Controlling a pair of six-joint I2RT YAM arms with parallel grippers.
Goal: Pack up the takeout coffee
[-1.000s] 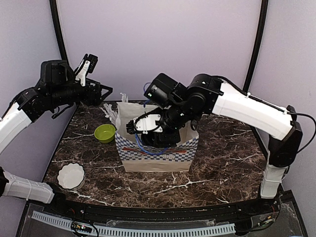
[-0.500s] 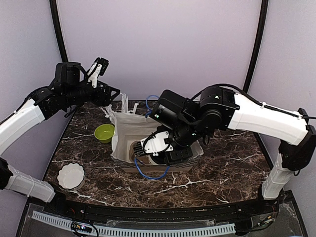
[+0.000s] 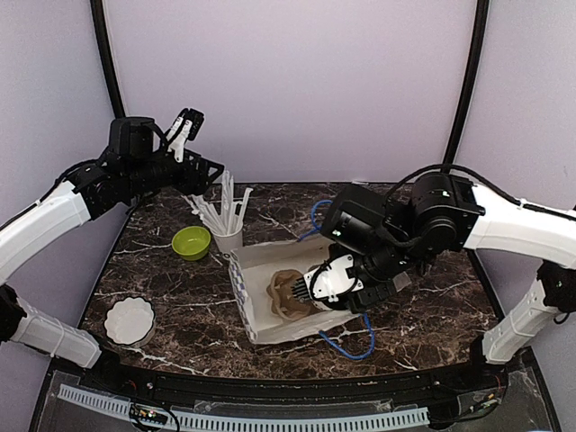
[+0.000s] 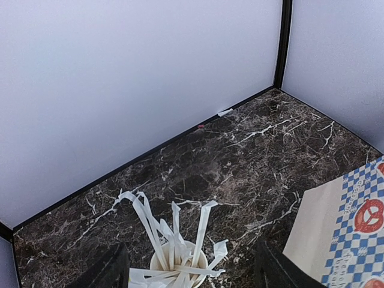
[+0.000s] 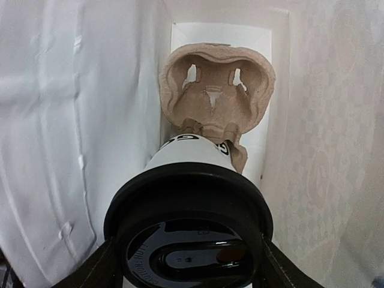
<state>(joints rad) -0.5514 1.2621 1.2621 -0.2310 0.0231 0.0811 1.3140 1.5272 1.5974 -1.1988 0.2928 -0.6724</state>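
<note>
right jaws clamp a lidded coffee cup (image 5: 189,228) inside the tipped paper bag (image 5: 54,120); its long axis points at the pulp carrier (image 5: 216,90) just beyond. left jaws wide, raised far left.

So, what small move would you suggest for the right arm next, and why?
Probably ease the coffee cup a little further into the carrier: the right gripper is shut on it inside the bag, its base meets the near pocket, and I cannot tell it is seated.
</note>
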